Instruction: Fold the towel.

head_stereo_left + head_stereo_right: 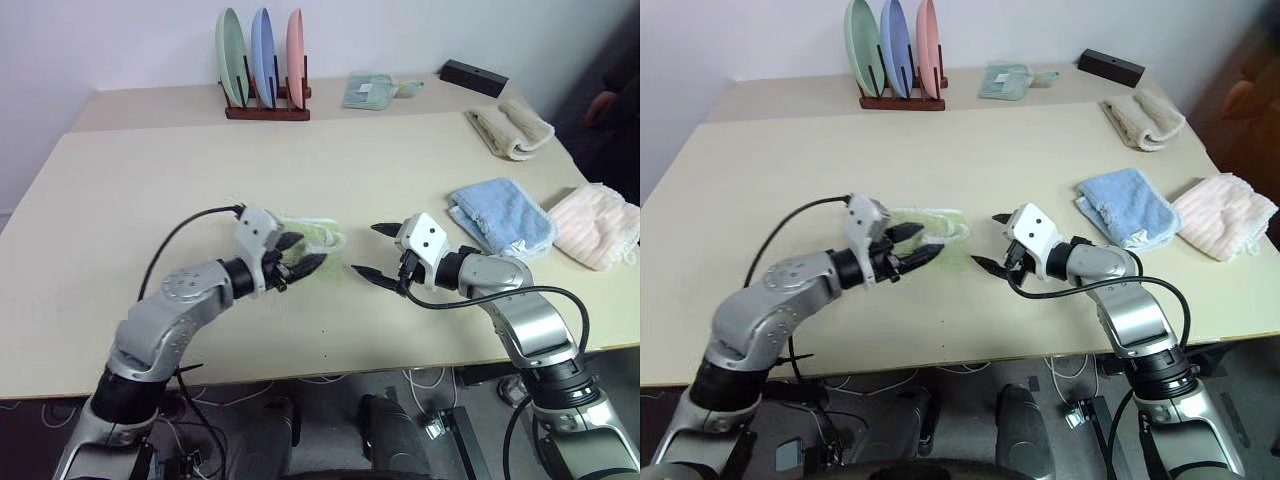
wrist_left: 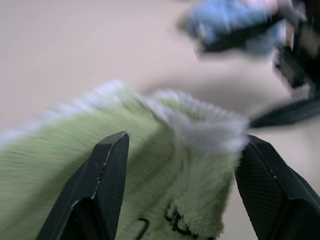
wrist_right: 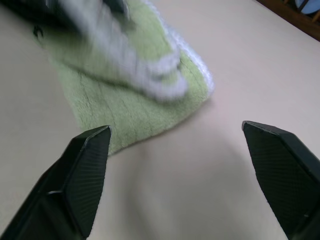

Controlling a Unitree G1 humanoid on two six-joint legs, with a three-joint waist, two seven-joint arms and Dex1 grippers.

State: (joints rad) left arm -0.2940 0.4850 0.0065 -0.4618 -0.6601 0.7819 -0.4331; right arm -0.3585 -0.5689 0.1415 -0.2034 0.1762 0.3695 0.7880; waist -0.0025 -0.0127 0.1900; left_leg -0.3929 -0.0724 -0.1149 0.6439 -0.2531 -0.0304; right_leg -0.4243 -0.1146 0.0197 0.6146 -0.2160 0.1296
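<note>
Across the pale desk [image 1: 150,200] I see the towel [image 1: 318,232] bunched between my left gripper [image 1: 300,255]'s parted fingers, unclamped; my right gripper [image 1: 370,252] waits open beside it, probably to take an edge.

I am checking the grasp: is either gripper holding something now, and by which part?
Nothing is held. The left gripper has its jaws open over the folded towel, with cloth between them but not pinched. The right gripper is open above bare table.

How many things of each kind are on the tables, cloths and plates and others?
Cloths: 5: towel, blue, pink, beige, pale green
Plates: 3
Plate rack: 1
Black box: 1
Total: 10
</note>
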